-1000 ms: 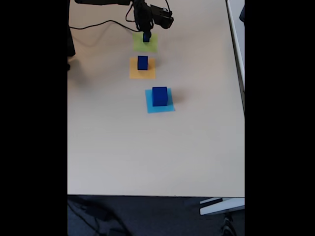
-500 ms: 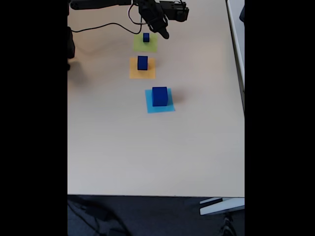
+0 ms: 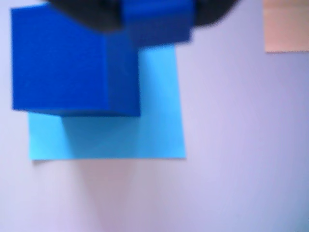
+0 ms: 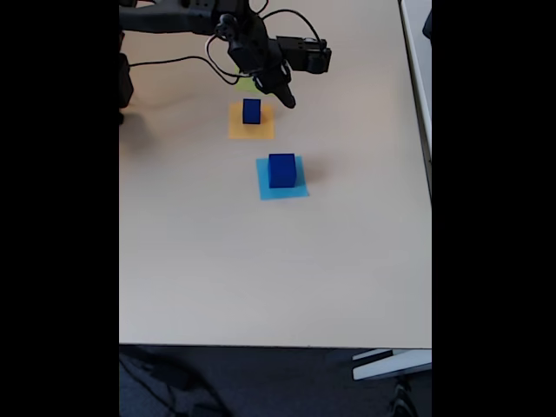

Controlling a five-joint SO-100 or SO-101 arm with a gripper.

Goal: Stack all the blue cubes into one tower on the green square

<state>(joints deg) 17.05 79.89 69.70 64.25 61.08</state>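
Note:
In the fixed view my gripper [image 4: 285,94] hangs just right of the orange square [image 4: 251,122], where a medium blue cube [image 4: 251,110] stands. The arm covers the green square except for a sliver [image 4: 246,84]. The largest blue cube [image 4: 281,169] [image 3: 72,63] sits on the light blue square [image 4: 282,180] [image 3: 159,121]. In the wrist view my gripper [image 3: 155,19] comes in from the top edge as dark blurred shapes. A blurred dark blue shape [image 3: 159,31] lies between them, a blue cube that I hold. The jaws are nearly closed.
A corner of the orange square [image 3: 286,24] shows at the wrist view's top right. A black cable [image 4: 174,61] trails across the far left of the beige table [image 4: 261,278]. The table's front edge runs along the bottom of the fixed view.
The gripper left the small cube standing on the green square, swung right, then moved nearer toward the orange square. The arm now covers the green square and that cube.

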